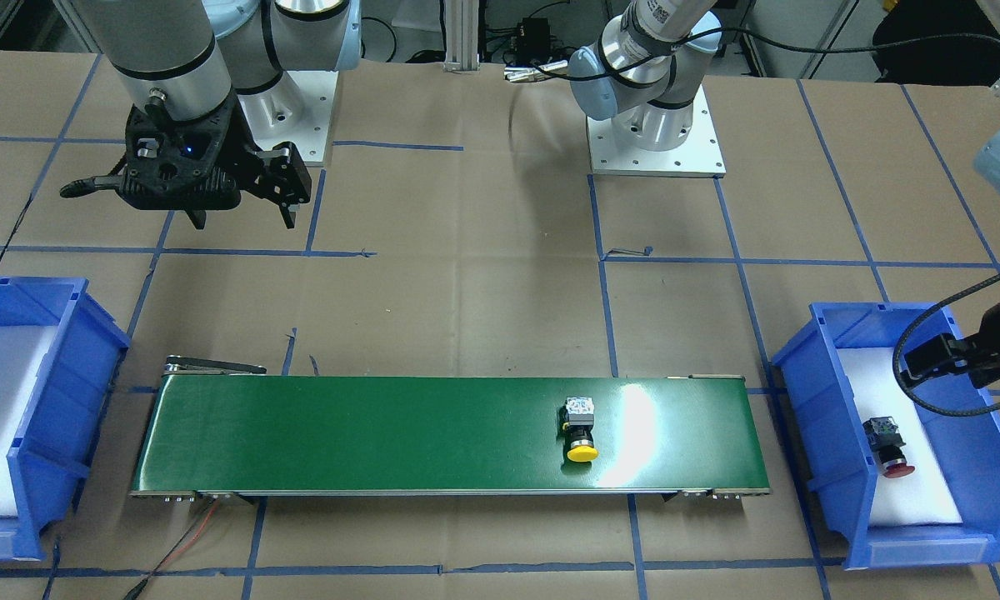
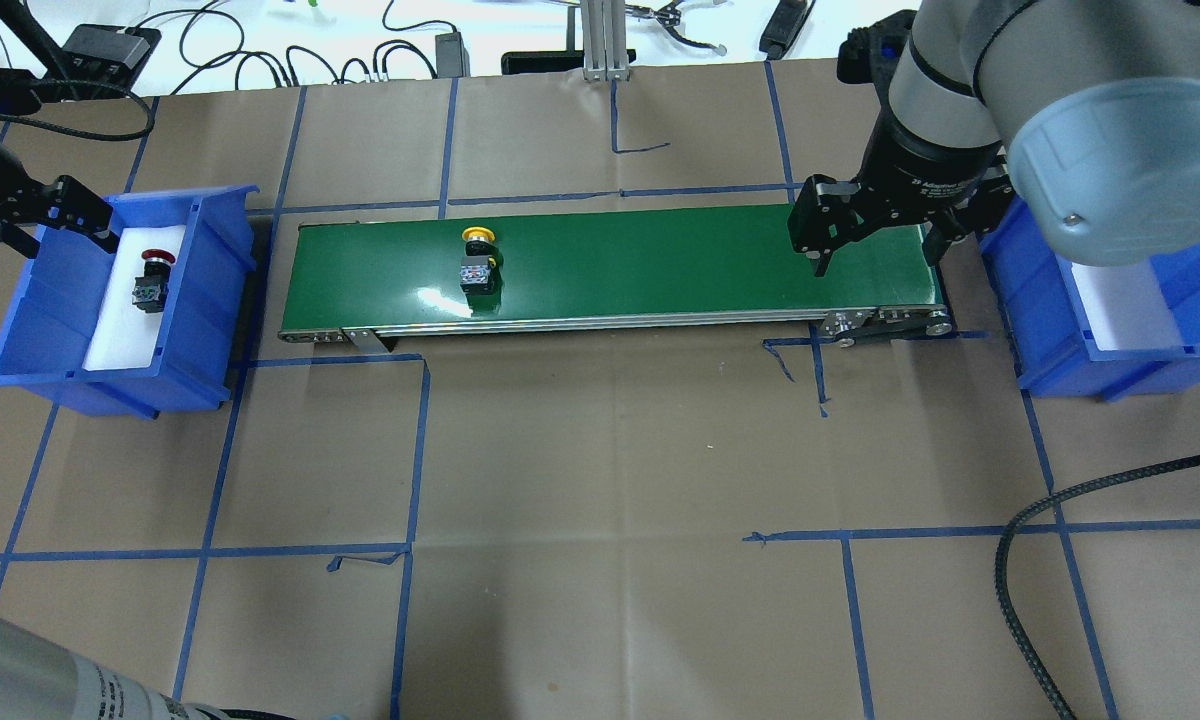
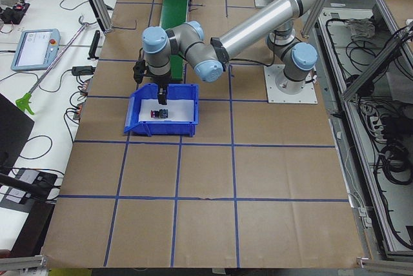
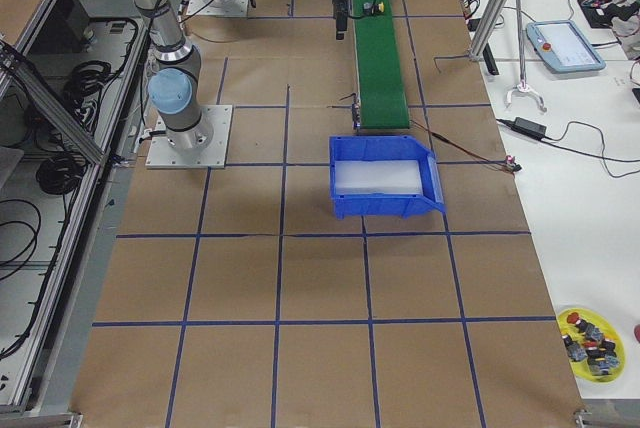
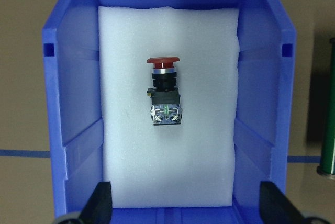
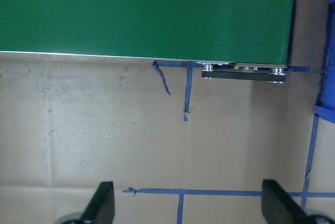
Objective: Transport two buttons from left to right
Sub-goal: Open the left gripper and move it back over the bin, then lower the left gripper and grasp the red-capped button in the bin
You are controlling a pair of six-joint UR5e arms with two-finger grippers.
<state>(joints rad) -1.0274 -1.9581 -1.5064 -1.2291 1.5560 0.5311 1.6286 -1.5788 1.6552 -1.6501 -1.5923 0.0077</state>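
The red button (image 5: pixel 164 90) lies sideways on foam (image 5: pixel 209 140) in the left bin (image 5: pixel 78 103) under the left gripper (image 5: pixel 187 205), spread wide and empty; gripped across its round cap it may slip; the yellow button (image 2: pixel 477 262) lies on the belt (image 2: pixel 660 265), well apart from the right gripper (image 6: pixel 188 205), likewise spread.

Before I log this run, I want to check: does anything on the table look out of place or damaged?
Nothing serious. The yellow button lies on its side on the green belt, the red button likewise in the left bin. Some blue tape is torn.
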